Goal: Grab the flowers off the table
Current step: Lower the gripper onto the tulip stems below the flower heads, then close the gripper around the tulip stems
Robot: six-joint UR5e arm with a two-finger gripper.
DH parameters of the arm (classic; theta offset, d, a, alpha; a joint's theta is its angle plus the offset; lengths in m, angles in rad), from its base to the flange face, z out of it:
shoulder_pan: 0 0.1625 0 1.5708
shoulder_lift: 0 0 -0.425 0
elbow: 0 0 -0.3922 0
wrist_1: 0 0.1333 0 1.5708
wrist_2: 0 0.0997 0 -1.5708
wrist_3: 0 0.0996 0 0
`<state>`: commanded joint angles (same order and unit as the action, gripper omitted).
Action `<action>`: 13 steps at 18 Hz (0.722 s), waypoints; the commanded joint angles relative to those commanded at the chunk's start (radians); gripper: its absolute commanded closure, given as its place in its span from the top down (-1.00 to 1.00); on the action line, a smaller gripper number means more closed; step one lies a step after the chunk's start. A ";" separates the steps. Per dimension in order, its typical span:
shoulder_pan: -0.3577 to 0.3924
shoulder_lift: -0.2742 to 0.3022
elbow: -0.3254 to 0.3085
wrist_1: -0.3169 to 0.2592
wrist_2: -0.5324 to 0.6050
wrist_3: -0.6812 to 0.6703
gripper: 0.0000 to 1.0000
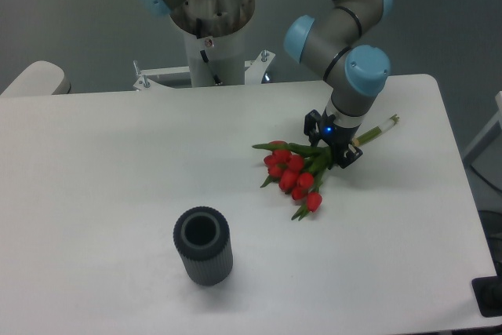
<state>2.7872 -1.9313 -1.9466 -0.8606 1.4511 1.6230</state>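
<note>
the two black fingers [315,126] of the gripper [332,143] are drawn in close together around the green stems of the flowers [296,174], one finger on each side of the bundle, pinching it just past the leaves. the gripper points down at the table [118,162] and a small blue light glows on its body.

there is one bunch of flowers. it lies flat on the right half of the table, red buds toward the front and left, stems running up and to the right past the gripper, with the pale cut ends near the table's right edge. about ten closed red buds can be counted, though some overlap and the exact number is hard to tell.

there is one arm, grey with light blue joint caps, reaching in from the top of the view. its base stands behind the table's far edge.

there is one dark grey ribbed cylinder [202,245], upright and hollow, standing near the front of the table, well apart from the flowers.
</note>
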 joint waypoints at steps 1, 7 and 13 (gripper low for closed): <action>0.000 -0.002 0.003 0.000 0.000 -0.003 -0.43; -0.009 -0.008 0.044 -0.003 -0.002 -0.003 -0.50; -0.014 0.008 0.115 -0.020 -0.055 0.012 -0.50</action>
<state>2.7735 -1.9237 -1.8317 -0.8805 1.3961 1.6352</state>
